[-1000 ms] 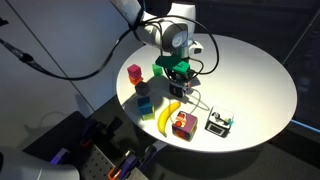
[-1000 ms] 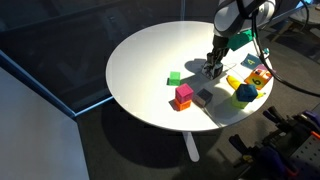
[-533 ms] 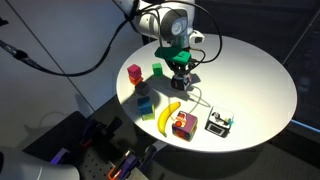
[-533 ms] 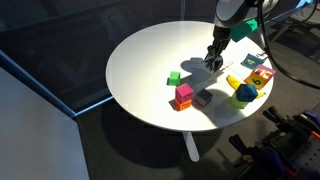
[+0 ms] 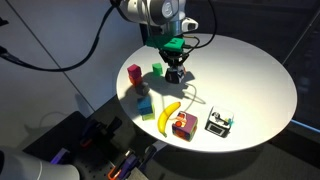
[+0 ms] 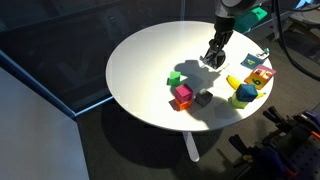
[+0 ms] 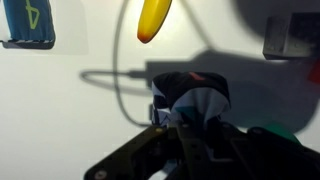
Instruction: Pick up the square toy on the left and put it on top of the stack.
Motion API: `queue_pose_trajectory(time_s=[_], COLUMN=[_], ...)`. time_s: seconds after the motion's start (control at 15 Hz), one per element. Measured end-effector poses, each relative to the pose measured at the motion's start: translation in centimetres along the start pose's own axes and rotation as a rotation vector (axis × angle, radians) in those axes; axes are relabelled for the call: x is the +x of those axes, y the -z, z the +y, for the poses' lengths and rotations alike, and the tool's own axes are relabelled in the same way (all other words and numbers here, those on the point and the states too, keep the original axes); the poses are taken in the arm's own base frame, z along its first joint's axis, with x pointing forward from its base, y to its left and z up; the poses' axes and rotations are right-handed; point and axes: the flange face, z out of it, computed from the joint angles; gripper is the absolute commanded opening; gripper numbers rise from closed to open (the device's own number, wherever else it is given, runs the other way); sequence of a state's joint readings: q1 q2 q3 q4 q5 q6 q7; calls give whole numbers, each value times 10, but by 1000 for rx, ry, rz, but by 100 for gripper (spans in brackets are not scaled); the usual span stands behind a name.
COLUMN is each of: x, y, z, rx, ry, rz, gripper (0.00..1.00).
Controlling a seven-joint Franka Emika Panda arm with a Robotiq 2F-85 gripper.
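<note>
Gripper [image 5: 176, 70] is what I check first: its fingers are closed tight on the square toy [image 7: 192, 105]. In the wrist view the toy's dark and pale faces sit squeezed between them. The shadow below on the tabletop makes me judge the toy is off the surface, not resting on it. I hold it that way so it can travel over the other pieces without nudging them.

The round white table [image 5: 250, 80] carries everything else, and most of its far side is bare. That bare side gives me room to swing the arm wide if I need to.

The banana [image 5: 168, 115] lies near the front edge, well apart from my path. The stack [image 5: 134, 73], red blocks with a pinkish top, stands near the table's rim and is my target. The plain green cube [image 5: 158, 69] sits between the gripper and the stack, so I judge the carry must stay high enough to pass over it.

The grey cube [image 5: 143, 88] and the blue cube [image 5: 145, 103] sit just in front of the stack, close enough to clip on a low approach.

The thin shadow of the arm's cable curls on the tabletop beside the toy's shadow.
</note>
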State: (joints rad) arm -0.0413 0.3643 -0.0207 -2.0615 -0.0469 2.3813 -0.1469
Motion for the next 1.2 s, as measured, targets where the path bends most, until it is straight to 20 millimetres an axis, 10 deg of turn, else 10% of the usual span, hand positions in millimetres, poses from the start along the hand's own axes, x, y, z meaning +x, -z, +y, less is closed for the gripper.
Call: queue_pose_trajectory(time_s=[1.2], x=[-52], y=[53], z=[-79], rx=[1], ry=[170], rz=[22], gripper=[6])
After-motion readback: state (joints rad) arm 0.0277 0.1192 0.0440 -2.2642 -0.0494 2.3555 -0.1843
